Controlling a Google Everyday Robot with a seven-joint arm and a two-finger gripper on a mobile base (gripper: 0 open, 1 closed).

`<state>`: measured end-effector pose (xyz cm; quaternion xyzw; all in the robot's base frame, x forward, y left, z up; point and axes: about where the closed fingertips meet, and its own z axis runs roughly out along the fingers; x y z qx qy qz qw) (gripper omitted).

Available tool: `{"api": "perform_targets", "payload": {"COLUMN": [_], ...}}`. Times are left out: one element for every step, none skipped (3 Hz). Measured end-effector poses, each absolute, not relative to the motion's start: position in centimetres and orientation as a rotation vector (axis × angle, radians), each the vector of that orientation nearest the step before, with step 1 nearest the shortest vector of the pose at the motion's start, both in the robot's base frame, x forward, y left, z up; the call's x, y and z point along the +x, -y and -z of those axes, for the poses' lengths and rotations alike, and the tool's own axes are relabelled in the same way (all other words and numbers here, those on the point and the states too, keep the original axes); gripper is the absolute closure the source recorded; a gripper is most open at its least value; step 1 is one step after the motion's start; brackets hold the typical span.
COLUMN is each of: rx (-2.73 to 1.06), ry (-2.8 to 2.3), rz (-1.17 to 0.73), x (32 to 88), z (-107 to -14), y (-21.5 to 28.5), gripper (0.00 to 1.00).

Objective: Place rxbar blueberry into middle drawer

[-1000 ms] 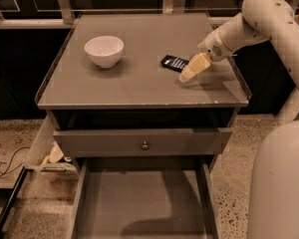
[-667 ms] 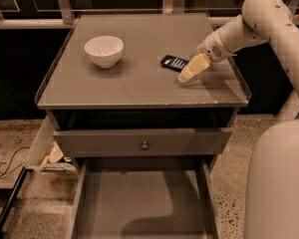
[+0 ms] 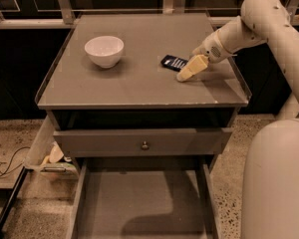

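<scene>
Gray drawer (image 3: 139, 208) is pulled out at the bottom, below the knobbed front (image 3: 145, 145), with its floor and low side walls in view. The white bowl (image 3: 104, 50) sits back-left on the cabinet top (image 3: 139, 86), well apart from the bar (image 3: 173, 62). Arm (image 3: 259, 14) reaches in from the right and bends down at the wrist, gripper (image 3: 189, 69) angled down-left with its tip low over the top just right of the bar, which lies flat there; contact unclear, and can't tell whether the gripper is apart or together. Versus 1 s ago: bar and bowl sit in the same spots, gripper is slightly lower.
</scene>
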<state>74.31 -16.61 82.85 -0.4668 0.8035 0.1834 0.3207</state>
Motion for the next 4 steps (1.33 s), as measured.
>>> {"api": "perform_targets", "payload": {"rx": [-1.227, -1.227, -1.227, -1.227], "ry": [-2.111, -2.111, -2.111, -2.111], "rz": [-0.482, -0.482, -0.482, -0.482], "x": [74.31, 74.31, 74.31, 74.31], "z": [-82.85, -82.84, -82.84, -82.83], "y": [16.61, 16.6, 16.6, 16.59], "gripper": [0.42, 0.66, 0.89, 1.0]}}
